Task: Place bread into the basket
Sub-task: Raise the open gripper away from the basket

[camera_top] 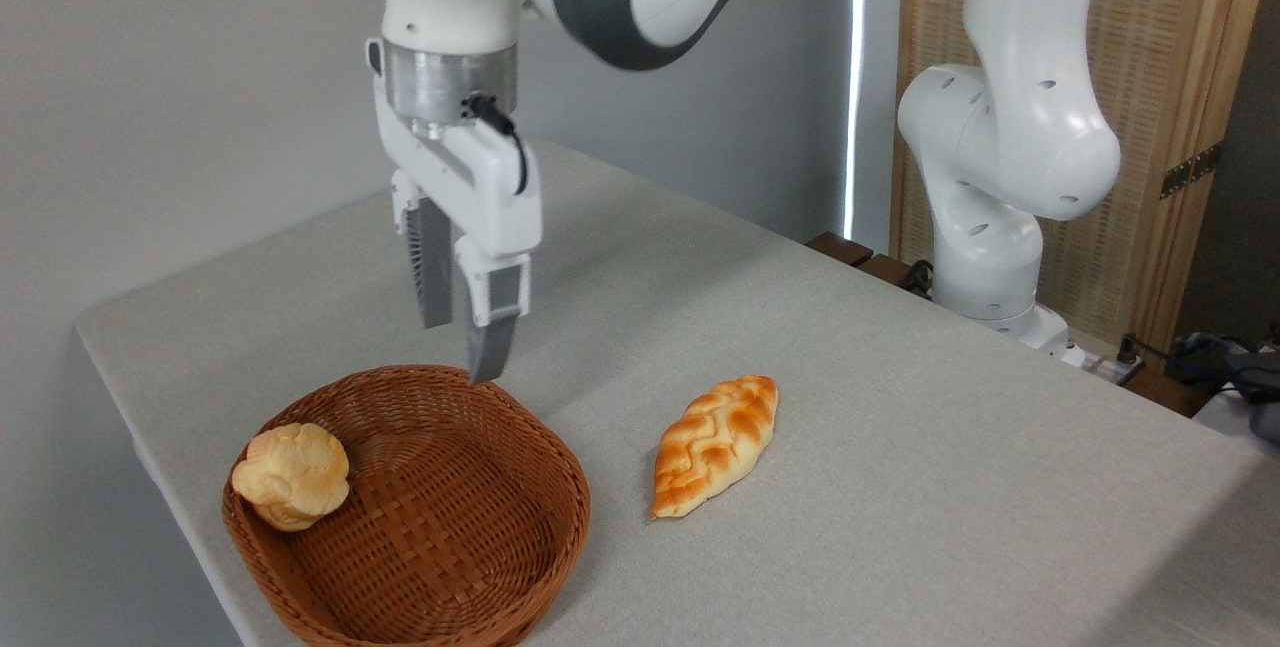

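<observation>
1. Basket [480, 567]: oval brown wicker, on the grey bench [900, 447] near its front left edge. Taken as the landmark for all positions below.
2. Bread [291, 475]: small round bun with a cracked golden top, inside the basket at its left end. It leans against the inner wall and the rim there, tipped so that the domed top faces the camera.
3. Gripper [462, 352]: hangs above the basket's rear rim, pointing down, clear of the wicker. Nothing is between the fingers [491, 347].
4. Finger state: spread apart, with a plain gap showing between the two grey pads. The nearer finger's tip sits just above the rear rim in the picture; I cannot tell from this view whether it is directly over the rim or behind it.
5. Gripper and bread are well apart; the bread lies to the left of and below the gripper.
6. Braided loaf [716, 443]: leaf-shaped, orange and cream, lying flat on the bench to the right of the basket, not touching it.
7. Arm base [985, 257]: white, mounted far right of the basket at the bench's rear edge.
</observation>
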Available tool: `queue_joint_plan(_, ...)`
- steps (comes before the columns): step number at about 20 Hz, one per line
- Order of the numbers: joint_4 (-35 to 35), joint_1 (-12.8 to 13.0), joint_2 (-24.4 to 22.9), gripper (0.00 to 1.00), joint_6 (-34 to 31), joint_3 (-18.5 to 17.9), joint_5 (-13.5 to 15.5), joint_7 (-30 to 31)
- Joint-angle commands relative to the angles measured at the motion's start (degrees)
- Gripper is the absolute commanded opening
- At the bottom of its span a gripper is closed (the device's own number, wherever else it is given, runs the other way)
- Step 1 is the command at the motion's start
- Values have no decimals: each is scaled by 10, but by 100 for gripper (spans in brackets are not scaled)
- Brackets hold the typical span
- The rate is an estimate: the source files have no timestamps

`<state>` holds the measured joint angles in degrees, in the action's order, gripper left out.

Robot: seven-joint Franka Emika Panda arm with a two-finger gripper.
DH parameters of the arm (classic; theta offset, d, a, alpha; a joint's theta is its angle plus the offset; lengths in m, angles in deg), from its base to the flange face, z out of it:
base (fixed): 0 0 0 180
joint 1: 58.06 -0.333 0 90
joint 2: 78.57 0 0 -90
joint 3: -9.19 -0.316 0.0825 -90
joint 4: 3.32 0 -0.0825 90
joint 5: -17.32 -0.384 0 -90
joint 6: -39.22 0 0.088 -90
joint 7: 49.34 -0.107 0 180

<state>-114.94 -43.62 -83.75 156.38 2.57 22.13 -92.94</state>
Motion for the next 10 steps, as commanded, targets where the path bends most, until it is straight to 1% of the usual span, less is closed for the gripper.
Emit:
queue_joint_plan(1, 18, 3, -25, 100, -91, -19, -14, 5)
queue_joint_plan(3, 20, 3, -29, 100, -127, -19, -47, 22)
queue_joint_plan(4, 21, 3, -30, 100, -133, -18, -52, 65)
queue_joint_plan(5, 22, 3, -30, 100, -130, -17, -53, 95)
queue_joint_plan(6, 29, 4, -29, 100, -130, -18, -55, 110)
queue_joint_plan(10, 40, 3, -28, 100, -132, -20, -56, 111)
